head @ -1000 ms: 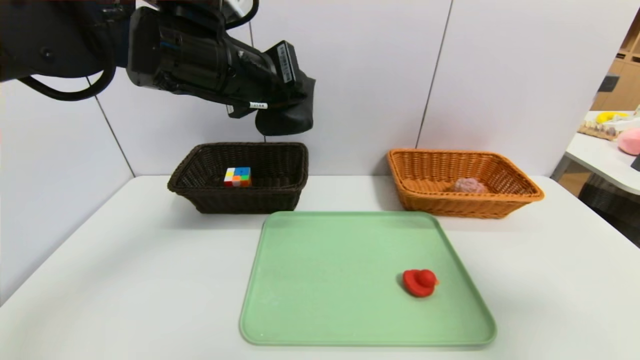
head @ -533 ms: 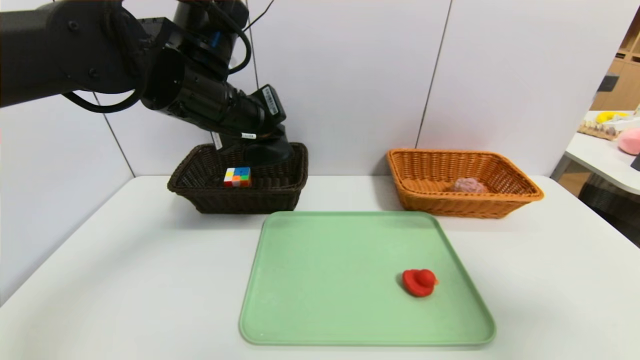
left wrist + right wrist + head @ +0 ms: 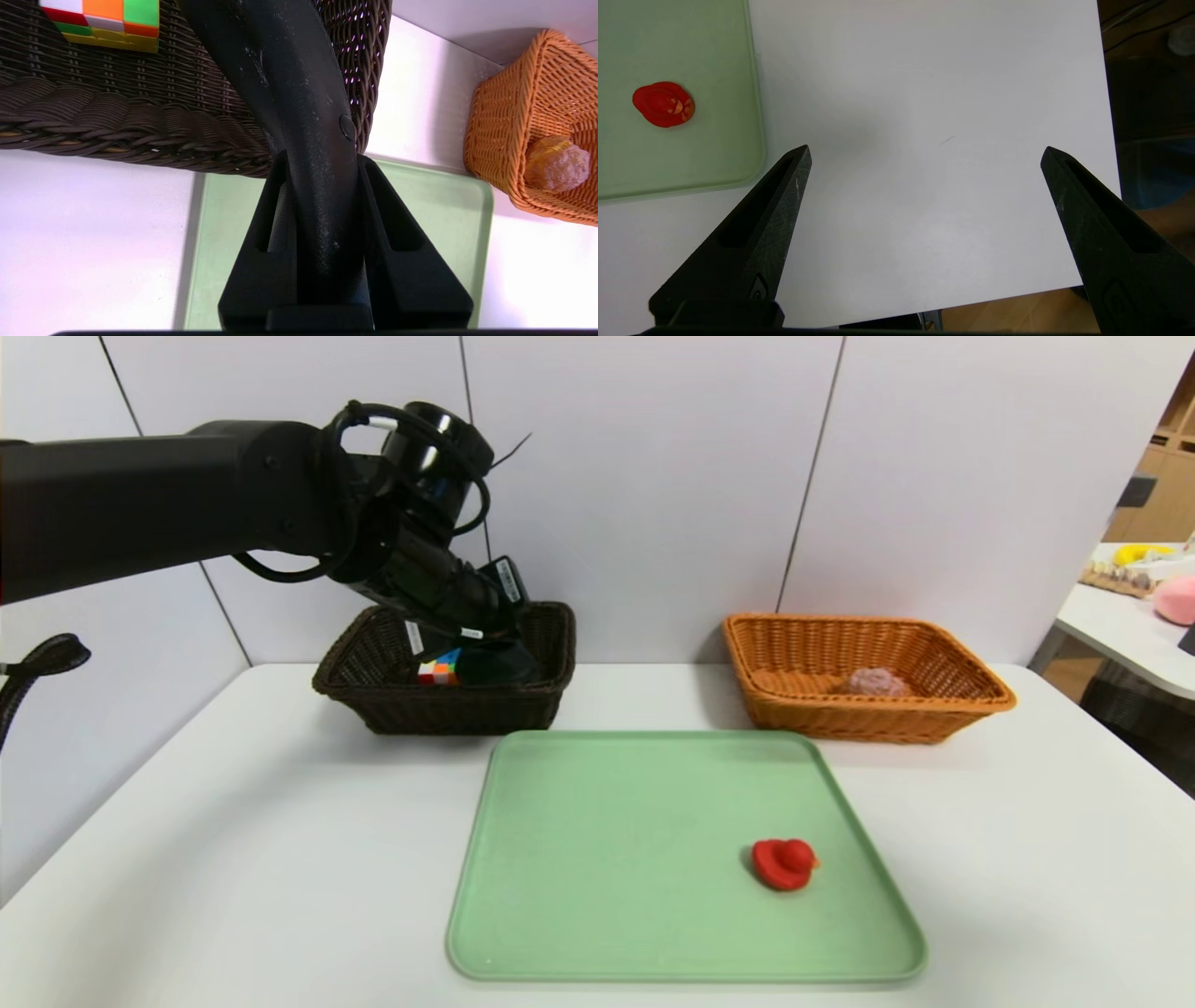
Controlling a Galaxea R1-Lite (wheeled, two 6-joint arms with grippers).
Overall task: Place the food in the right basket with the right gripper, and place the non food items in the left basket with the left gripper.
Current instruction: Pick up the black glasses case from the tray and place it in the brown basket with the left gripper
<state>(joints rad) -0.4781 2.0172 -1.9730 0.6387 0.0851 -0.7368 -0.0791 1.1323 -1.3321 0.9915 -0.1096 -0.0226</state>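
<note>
The left gripper (image 3: 485, 658) angled forward and down into the dark left basket (image 3: 373, 695), clamped on the black glasses case (image 3: 299, 116) beside the puzzle cube (image 3: 439, 670). The right gripper (image 3: 924, 158) hung wide open above the table (image 3: 924, 93), near the red duck (image 3: 784, 863) on the green tray (image 3: 607, 859)

Left tool (image 3: 499, 658) clamped shut, angled forward-down; right tool (image 3: 924, 156) spread wide.

This looks like a robot test room or lab. A plain white table (image 3: 233, 859) stands against bare white wall panels (image 3: 653, 476). To the right of the table, a second white table (image 3: 1120, 625) carries toys, with wooden shelving (image 3: 1167, 476) behind it.
</note>
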